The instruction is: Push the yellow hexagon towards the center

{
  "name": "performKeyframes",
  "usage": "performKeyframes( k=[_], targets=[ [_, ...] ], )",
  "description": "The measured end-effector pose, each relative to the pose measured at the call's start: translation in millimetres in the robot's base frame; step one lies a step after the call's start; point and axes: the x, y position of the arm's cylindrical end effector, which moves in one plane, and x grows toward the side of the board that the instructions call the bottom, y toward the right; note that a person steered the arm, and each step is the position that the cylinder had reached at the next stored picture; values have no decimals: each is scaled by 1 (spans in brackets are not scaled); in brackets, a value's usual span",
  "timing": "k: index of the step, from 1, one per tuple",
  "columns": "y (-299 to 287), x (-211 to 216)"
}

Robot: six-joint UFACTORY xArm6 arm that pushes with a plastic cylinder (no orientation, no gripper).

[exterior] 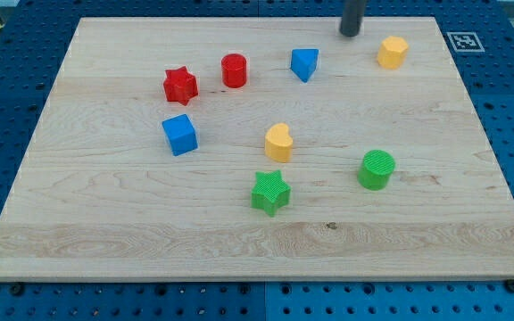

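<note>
The yellow hexagon sits on the wooden board near the view's top right. My tip is at the board's top edge, a short way to the left of the hexagon and slightly above it, not touching it. The blue triangle-like block lies below and to the left of my tip, also apart from it.
A red cylinder and a red star lie at upper left. A blue cube is at left. A yellow heart, a green star and a green cylinder lie around the middle. A marker tag is at the top right corner.
</note>
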Motion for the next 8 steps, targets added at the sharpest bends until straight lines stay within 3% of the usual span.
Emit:
performKeyframes(
  k=[4, 6, 8],
  targets=[
    [60, 43],
    [38, 62],
    [6, 121]
  ],
)
